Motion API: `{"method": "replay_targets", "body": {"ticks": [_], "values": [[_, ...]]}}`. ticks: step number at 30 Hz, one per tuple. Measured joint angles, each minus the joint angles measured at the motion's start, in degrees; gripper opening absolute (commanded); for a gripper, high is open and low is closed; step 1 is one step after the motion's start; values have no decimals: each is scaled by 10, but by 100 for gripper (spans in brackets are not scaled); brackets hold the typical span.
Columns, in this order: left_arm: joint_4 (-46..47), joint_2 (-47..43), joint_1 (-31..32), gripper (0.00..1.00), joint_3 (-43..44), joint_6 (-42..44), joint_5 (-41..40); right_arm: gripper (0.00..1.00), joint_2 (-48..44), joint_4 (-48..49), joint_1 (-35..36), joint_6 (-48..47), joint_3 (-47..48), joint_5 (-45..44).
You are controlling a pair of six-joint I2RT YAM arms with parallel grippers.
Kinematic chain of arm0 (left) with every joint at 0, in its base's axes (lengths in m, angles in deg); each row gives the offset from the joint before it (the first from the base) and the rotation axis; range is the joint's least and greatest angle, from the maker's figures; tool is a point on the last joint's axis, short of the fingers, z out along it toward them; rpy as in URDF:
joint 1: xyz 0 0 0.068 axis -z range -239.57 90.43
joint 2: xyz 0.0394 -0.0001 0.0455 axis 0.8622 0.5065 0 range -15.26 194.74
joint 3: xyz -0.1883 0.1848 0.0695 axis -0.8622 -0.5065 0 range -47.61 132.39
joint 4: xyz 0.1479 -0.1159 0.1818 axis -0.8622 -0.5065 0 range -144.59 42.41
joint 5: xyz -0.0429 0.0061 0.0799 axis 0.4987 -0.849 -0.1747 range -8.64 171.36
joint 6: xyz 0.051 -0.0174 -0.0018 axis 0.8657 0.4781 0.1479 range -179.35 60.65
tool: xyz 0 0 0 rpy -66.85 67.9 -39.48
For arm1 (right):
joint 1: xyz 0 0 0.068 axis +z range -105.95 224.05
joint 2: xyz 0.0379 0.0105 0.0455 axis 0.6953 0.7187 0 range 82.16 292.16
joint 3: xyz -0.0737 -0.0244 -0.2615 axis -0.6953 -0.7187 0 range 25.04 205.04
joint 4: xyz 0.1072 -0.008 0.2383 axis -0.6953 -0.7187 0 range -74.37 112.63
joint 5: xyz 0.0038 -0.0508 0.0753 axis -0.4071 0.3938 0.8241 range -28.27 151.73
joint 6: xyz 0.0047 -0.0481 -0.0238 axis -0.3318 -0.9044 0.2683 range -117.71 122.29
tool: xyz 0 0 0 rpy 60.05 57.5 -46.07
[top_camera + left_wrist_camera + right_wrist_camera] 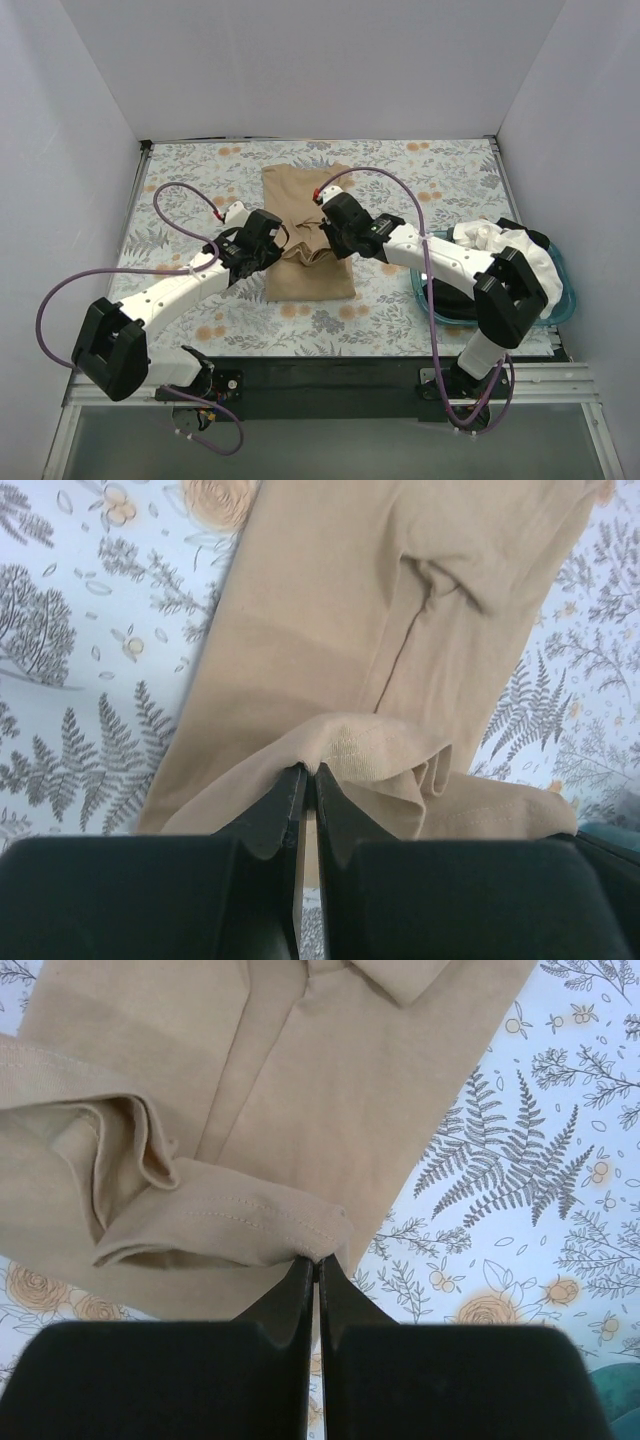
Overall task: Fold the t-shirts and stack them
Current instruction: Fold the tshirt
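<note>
The tan t-shirt lies as a long folded strip in the middle of the table. My left gripper is shut on its bunched near edge at the left, and the pinched cloth shows at my fingertips. My right gripper is shut on the hemmed edge at the right, with the hem in the right wrist view. Both hold the near end lifted over the shirt's middle. A white t-shirt and a black one lie in the teal basin, partly hidden by my right arm.
The table has a floral cloth and white walls on three sides. The teal basin sits at the right near edge. Purple cables loop above both arms.
</note>
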Motion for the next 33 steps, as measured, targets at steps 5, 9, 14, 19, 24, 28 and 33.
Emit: {"method": "replay_targets", "body": {"ticks": [5,9,14,19,24,28,33], "values": [[24,45,-19,0,36,38,1,1,22,0,-20,-15,26,7],[33,88,-37,0,62,54,6,1,43,1,-32,-26,45,3],[38,124,-50,0,75,67,14,1,64,2,-46,-31,57,-3],[41,148,-61,0,86,77,21,1,83,2,-59,-34,64,-11],[50,174,-71,0,97,84,32,1,108,3,-73,-36,82,-12],[52,186,-77,2,97,84,38,1,128,6,-80,-35,89,-11],[54,197,-83,19,101,84,43,20,151,9,-88,-33,106,-7]]}}
